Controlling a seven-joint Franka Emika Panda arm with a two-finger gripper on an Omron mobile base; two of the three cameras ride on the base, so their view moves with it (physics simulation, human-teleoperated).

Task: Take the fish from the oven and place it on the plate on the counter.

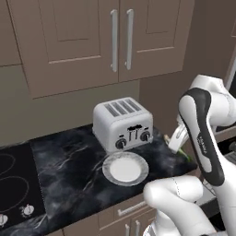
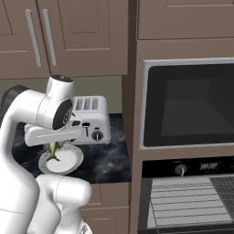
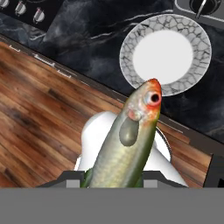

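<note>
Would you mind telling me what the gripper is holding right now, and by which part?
The gripper holds the fish by the middle of its body; the head points out towards the plate, which has nothing on it.

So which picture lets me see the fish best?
The hand view: the fish is big and close there, held in the gripper, with its red head and eye pointing toward the plate. In the right base view it is just a tiny green shape hanging over the plate. In the left base view, only a green sliver peeks from behind the arm.
</note>
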